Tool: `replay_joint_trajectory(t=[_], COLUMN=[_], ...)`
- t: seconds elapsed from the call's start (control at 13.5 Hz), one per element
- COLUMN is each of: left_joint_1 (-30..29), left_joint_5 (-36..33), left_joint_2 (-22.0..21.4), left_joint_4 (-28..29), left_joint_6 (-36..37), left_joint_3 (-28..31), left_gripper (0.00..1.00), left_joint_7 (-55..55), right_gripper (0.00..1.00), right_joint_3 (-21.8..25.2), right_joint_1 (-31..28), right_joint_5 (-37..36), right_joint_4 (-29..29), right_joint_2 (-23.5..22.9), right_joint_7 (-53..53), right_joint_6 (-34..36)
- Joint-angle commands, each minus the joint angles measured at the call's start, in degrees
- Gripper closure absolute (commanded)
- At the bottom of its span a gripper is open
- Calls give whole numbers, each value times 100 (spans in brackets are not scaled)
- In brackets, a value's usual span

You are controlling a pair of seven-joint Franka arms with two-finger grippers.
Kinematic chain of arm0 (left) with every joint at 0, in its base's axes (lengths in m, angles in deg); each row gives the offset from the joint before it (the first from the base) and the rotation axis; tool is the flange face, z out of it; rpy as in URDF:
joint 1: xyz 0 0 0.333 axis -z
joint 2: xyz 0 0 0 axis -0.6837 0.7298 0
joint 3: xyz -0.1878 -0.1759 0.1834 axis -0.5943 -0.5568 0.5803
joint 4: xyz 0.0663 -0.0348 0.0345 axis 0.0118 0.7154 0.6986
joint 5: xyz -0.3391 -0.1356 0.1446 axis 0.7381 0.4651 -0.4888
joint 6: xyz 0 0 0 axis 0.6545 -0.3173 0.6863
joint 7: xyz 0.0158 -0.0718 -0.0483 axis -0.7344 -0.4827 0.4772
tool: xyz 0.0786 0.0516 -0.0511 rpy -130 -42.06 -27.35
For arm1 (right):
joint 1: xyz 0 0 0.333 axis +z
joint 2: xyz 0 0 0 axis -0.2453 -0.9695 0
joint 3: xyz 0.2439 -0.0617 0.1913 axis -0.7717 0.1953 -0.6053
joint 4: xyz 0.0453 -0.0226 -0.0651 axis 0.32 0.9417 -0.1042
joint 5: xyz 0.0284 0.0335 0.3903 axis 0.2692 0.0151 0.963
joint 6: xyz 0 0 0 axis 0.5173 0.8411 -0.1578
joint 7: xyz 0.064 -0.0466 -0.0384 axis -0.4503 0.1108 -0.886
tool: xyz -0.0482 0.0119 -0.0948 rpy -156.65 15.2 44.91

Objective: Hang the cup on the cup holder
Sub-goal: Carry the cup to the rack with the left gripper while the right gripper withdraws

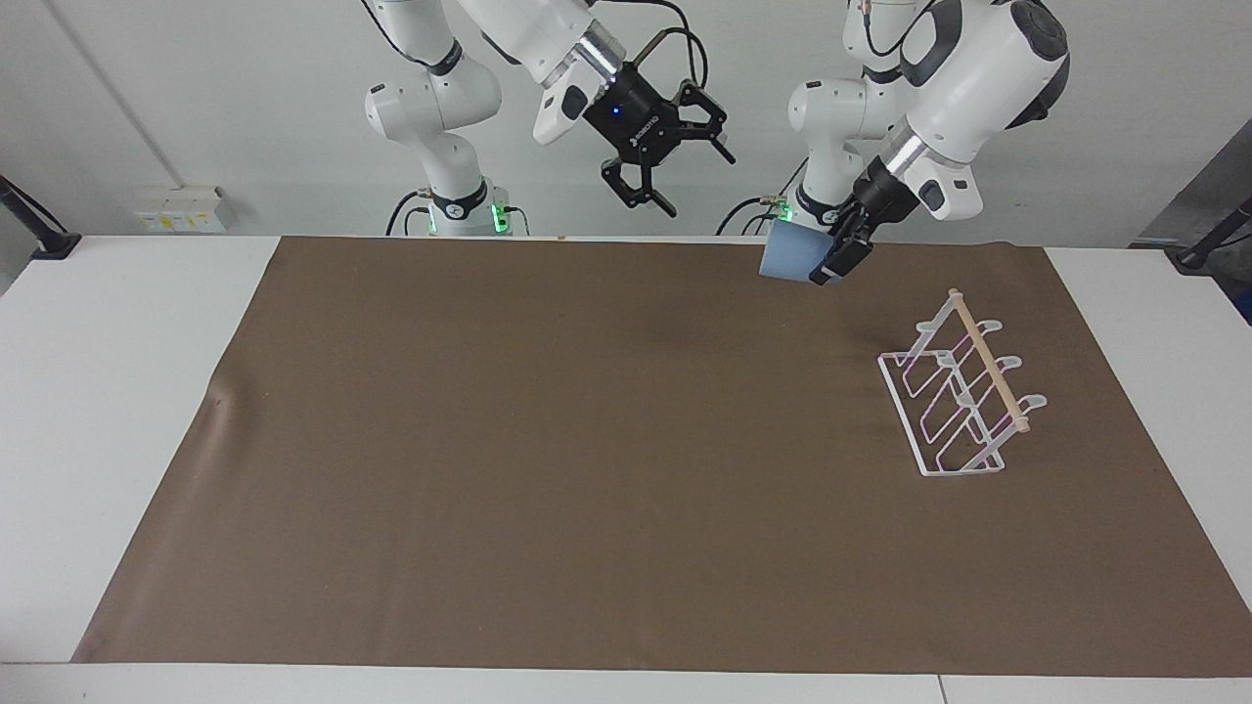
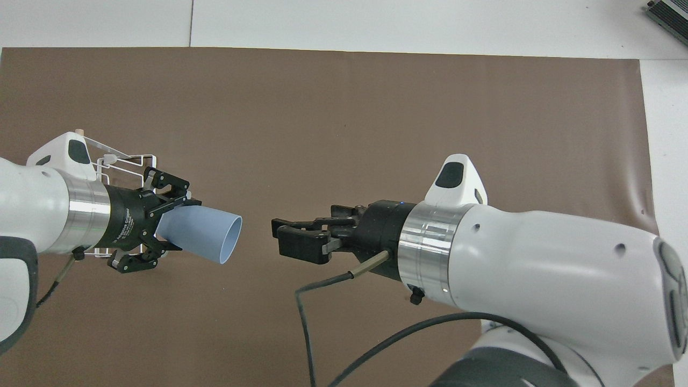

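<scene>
Left end effector [image 2: 161, 226] body: white lettering, "2F Adaptive Gripper", readable in the overhead view, running across the black housing.
Right end effector [image 1: 675, 137] body: small white lettering in the facing view, too small to read.

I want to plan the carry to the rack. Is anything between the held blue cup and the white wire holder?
Nothing visible. The left pincer holds the light-blue plastic cup in the air over bare brown mat near the white wire cup holder. The right pincer, open, hangs apart from that path.
</scene>
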Motion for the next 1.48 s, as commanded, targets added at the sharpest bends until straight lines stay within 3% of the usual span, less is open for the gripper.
replay_joint_trajectory(t=[0.0,0.37,0.96,1.19,1.41], left_joint_1=[30,91,118,92,-101], left_joint_5=[-944,-3025,-5488,-6411,-6887], left_joint_2=[39,135,715,996,1093], left_joint_4=[-28,-150,-212,-195,-125], left_joint_6=[-367,-509,-1000,-1272,-1598], left_joint_3=[-53,-115,-141,-141,-132], left_gripper=[100,100,100,100,100], left_joint_7=[125,151,573,1238,1425], right_gripper=[0,0,0,0,0], right_joint_3=[-47,-47,6,24,32], right_joint_1=[-317,-677,-1258,-1573,-1995], right_joint_5=[-534,-1992,-3470,-3630,-3638], right_joint_4=[-77,-428,-771,-903,-1114], right_joint_2=[-21,-109,-83,-21,-12], right_joint_7=[-718,-896,-852,-817,-773], right_joint_6=[442,1610,2841,3307,3729])
